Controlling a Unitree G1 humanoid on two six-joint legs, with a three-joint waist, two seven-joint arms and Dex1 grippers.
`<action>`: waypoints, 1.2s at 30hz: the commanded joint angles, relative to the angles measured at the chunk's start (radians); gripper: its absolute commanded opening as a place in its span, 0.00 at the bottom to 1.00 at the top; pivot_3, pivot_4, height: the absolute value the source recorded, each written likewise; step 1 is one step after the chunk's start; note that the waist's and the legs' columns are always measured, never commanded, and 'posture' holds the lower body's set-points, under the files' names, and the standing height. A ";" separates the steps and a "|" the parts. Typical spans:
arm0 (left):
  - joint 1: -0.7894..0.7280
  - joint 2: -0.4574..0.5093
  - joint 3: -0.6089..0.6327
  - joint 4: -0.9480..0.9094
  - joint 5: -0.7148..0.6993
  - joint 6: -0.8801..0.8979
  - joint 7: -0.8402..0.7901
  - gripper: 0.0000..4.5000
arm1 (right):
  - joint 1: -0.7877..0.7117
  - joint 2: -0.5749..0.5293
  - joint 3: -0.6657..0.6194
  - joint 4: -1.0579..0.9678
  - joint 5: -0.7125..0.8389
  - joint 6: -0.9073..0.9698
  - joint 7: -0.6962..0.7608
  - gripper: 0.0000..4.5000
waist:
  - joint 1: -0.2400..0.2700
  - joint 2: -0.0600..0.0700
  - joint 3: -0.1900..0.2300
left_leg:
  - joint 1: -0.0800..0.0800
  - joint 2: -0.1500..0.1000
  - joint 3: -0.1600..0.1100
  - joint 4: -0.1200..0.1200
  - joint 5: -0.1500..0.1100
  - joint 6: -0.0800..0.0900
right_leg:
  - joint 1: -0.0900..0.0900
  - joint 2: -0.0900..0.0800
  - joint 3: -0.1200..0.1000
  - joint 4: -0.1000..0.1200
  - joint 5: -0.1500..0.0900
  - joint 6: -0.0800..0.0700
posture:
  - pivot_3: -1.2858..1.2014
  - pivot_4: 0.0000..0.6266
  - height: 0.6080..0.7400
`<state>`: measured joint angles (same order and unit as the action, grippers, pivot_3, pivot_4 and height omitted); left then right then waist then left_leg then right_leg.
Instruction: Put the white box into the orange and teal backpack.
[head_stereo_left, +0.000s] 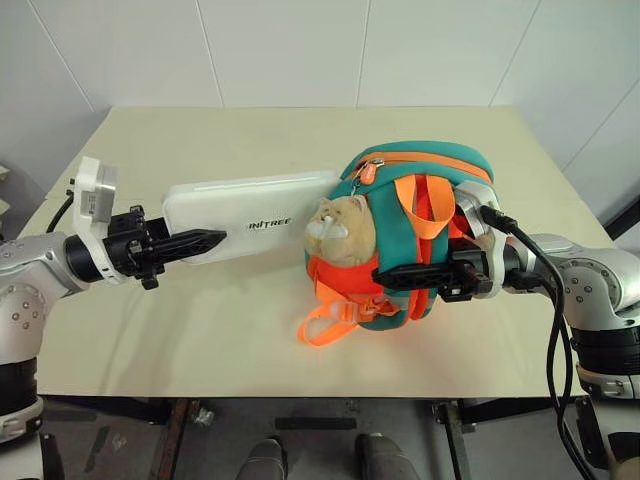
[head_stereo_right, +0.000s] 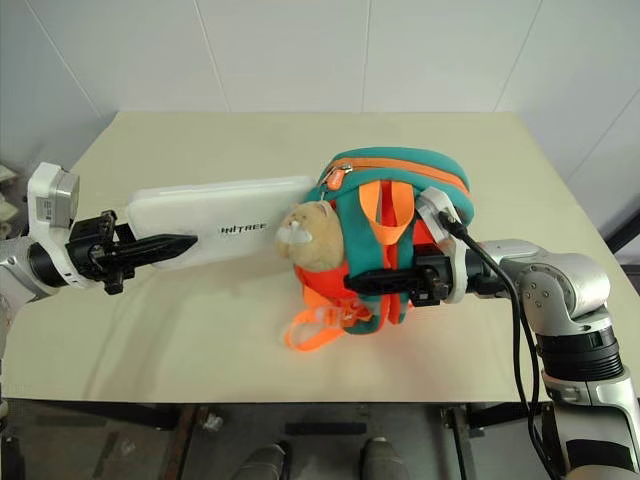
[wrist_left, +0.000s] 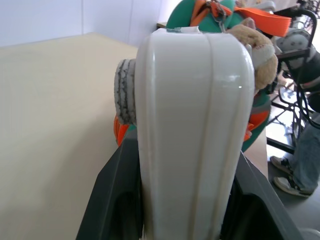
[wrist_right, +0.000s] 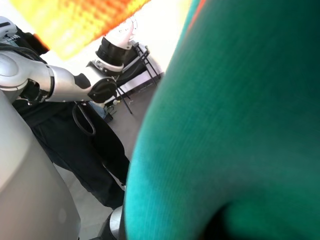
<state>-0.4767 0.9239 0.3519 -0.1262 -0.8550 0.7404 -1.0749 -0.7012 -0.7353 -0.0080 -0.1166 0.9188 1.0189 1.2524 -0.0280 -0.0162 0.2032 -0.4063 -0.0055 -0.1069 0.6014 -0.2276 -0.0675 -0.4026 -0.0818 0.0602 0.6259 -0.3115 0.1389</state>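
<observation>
My left gripper (head_stereo_left: 205, 240) is shut on the left end of the white box (head_stereo_left: 262, 205), holding it level above the table. The box's far end points at the orange and teal backpack (head_stereo_left: 425, 165) and reaches its tan plush charm (head_stereo_left: 340, 228). In the left wrist view the box (wrist_left: 195, 125) stands between my black fingers (wrist_left: 107, 200), with the backpack (wrist_left: 182, 15) just beyond it. The backpack's orange zip line runs along its top. My right gripper (head_stereo_left: 392, 277) lies across the backpack's front, shut on its teal strap. Teal fabric (wrist_right: 240, 125) sits close against the right wrist camera.
The beige table (head_stereo_left: 200, 340) has bare room in front of and behind the box. White walls rise behind the table's far edge. A person's legs (wrist_left: 300, 160) stand on the floor at the table's near edge.
</observation>
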 joint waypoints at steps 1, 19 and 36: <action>-0.055 0.024 0.013 -0.036 -0.051 -0.006 -0.070 0.29 | -0.026 -0.005 -0.005 -0.011 -0.006 -0.016 0.010 0.00 | 0.000 0.000 0.000 | 0.000 0.000 0.000 0.000 0.000 0.000 | 0.000 0.000 0.000 0.000 0.000 0.000 | 0.52 0.24 1.00; -0.313 -0.076 -0.306 0.110 0.253 -0.165 -0.103 0.29 | -0.042 0.010 -0.003 -0.020 -0.017 -0.010 -0.002 0.00 | 0.005 0.000 0.000 | 0.000 0.000 0.000 0.003 0.000 0.000 | 0.000 0.001 0.000 0.002 0.000 0.000 | 0.52 0.24 1.00; -0.483 -0.511 -0.467 0.236 0.439 -0.216 0.134 0.29 | -0.009 0.047 -0.014 -0.062 -0.001 -0.010 -0.048 0.00 | 0.004 -0.001 0.001 | -0.002 0.000 0.000 0.013 -0.002 0.002 | 0.003 0.001 0.001 0.002 0.002 0.004 | 0.52 0.24 1.00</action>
<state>-0.9289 0.4236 -0.1025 0.1302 -0.4349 0.5542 -0.9397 -0.7155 -0.6963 -0.0026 -0.1396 0.8915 1.0102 1.2117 -0.0241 -0.0170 0.2039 -0.4080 -0.0057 -0.1072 0.6139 -0.2294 -0.0658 -0.3997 -0.0803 0.0611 0.6281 -0.3091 0.1428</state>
